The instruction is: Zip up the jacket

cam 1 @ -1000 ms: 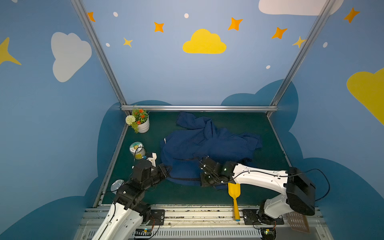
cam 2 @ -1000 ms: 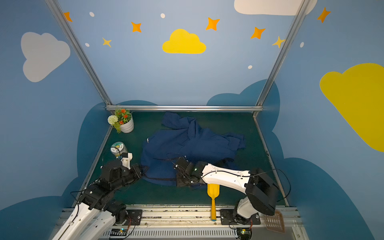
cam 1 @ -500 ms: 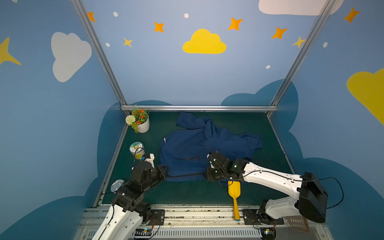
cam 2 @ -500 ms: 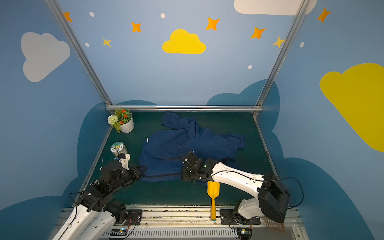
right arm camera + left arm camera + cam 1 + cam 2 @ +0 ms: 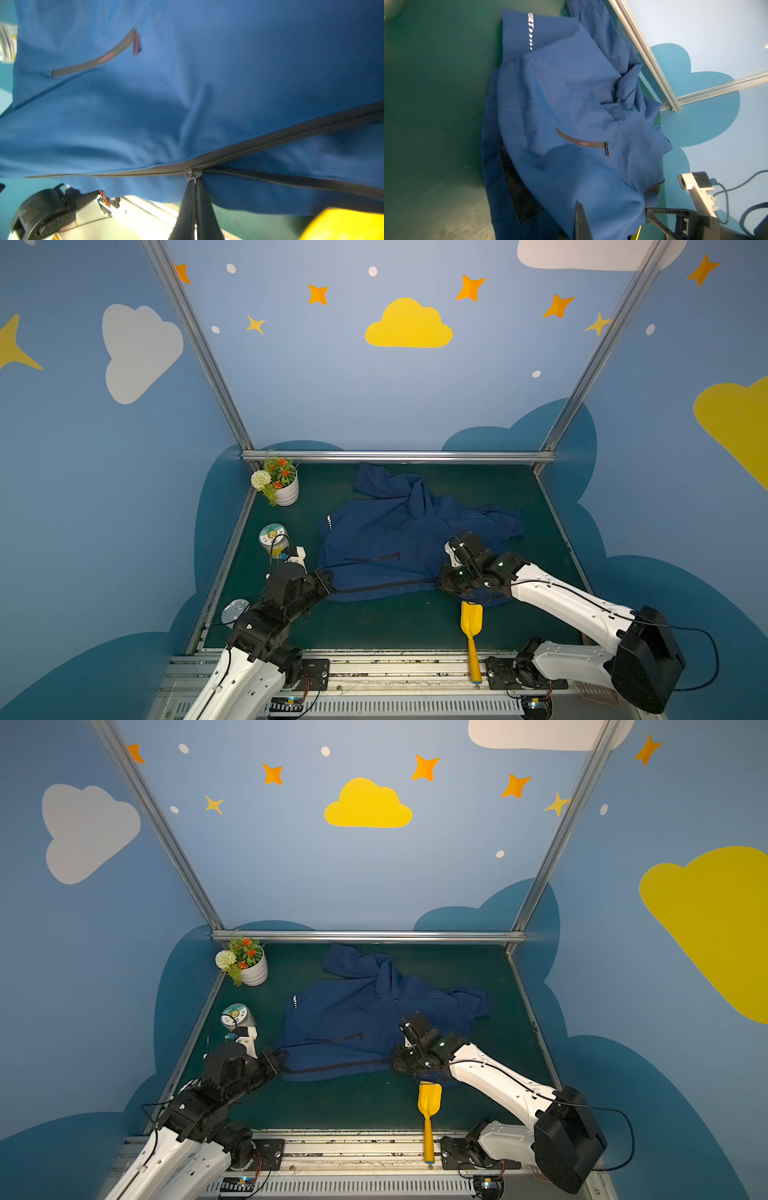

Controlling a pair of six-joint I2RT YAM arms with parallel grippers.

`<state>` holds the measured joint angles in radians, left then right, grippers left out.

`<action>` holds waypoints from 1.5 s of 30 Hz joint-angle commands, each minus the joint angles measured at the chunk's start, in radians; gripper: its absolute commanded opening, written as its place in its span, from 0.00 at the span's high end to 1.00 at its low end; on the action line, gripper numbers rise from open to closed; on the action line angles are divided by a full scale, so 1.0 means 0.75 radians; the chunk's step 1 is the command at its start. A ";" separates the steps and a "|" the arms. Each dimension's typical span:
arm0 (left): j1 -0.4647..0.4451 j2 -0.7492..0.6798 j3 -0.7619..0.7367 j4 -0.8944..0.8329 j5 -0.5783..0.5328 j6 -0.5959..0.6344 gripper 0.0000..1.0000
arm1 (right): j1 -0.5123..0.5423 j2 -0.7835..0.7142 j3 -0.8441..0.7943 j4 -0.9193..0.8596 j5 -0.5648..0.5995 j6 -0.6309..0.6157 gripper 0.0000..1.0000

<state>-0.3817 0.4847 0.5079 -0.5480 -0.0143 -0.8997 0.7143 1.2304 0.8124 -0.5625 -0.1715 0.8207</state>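
Since a second ago, the right gripper (image 5: 441, 583) has been carried rightward in both top views, away from the left gripper (image 5: 326, 576). The closed stretch of dark zipper (image 5: 382, 585) between them has been lengthened and pulled straighter.

A large navy-blue jacket (image 5: 399, 539) of thin fabric is spread, rumpled, over the middle of the dark green table mat (image 5: 374, 626), and its near edge is strung between the two grippers. The right gripper's fingers are pressed fully together on the small black zipper slider (image 5: 192, 174). On one side of the slider the teeth are joined; on the other the two tapes are still parted. The left gripper is clamped tight on the jacket's near-left corner, where the zipper begins.

The cloth is judged light, limp and somewhat slick, so it would bunch ahead of the slider unless kept under tension. It is best held as it is now, pinched at the hard slider and anchored at the zipper's base.

The zipper's long axis runs left to right along the near edge. The unzipped end points right, past the right gripper, where it is partly hidden under that arm. The sleeves trail toward the far side.
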 commanded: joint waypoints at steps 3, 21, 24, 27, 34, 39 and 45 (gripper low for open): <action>0.032 0.045 0.044 0.064 -0.139 0.060 0.97 | -0.168 -0.001 0.091 -0.189 0.093 -0.198 1.00; 0.203 0.078 0.040 0.193 -0.169 0.064 0.97 | -0.501 -0.109 0.567 -0.555 0.399 -0.536 1.00; 0.261 0.100 0.055 0.201 -0.160 0.084 0.97 | -0.533 -0.146 0.653 -0.576 0.501 -0.564 1.00; 0.351 0.110 0.042 0.229 -0.108 0.081 0.97 | -0.567 -0.165 0.686 -0.576 0.569 -0.586 1.00; 0.453 0.120 -0.009 0.248 -0.063 0.096 0.97 | -0.676 -0.208 0.476 -0.545 0.521 -0.538 1.00; 0.472 0.031 -0.110 0.232 -0.093 0.065 0.97 | -0.763 -0.299 0.183 -0.492 0.512 -0.420 1.00; 0.474 0.029 -0.218 0.253 -0.029 0.034 0.97 | -0.894 -0.301 -0.029 -0.414 0.552 -0.330 1.00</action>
<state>-0.0505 0.5041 0.3668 -0.3664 0.0402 -0.8619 0.0994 1.0046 0.8204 -0.9123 0.1143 0.5186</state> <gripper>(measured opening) 0.048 0.046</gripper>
